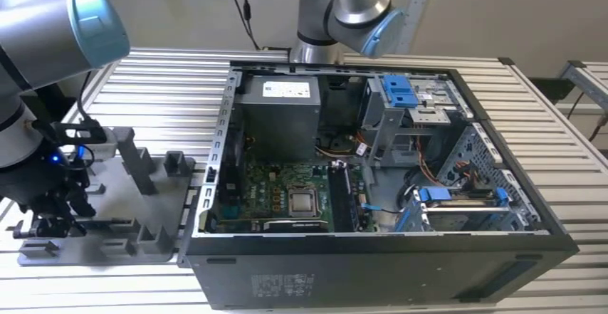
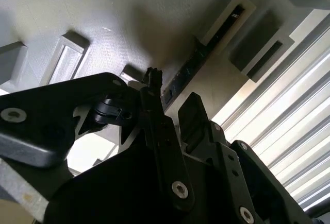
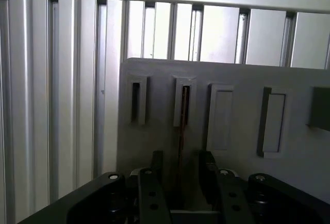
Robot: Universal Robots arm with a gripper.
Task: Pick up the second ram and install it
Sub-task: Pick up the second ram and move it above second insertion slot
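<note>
In the exterior view, the gripper (image 1: 53, 223) hangs over the grey holder tray (image 1: 152, 218), beside the computer case (image 1: 380, 271). In the second wrist view, the second ram (image 2: 201, 53) stands edgewise in a tray slot. In the first wrist view, the parted fingers (image 3: 154, 170) straddle the ram near the tray's edge without touching it.

Ext. high; wrist cams near tray (image 3: 245, 131)

Second ram (image 3: 182, 126): seen edge-on in the first wrist view, chips and label not tellable; near end hidden between the gripper (image 3: 181, 170) fingers. Robot arm (image 1: 43, 29): cut off by the exterior view's left and top edges.
</note>
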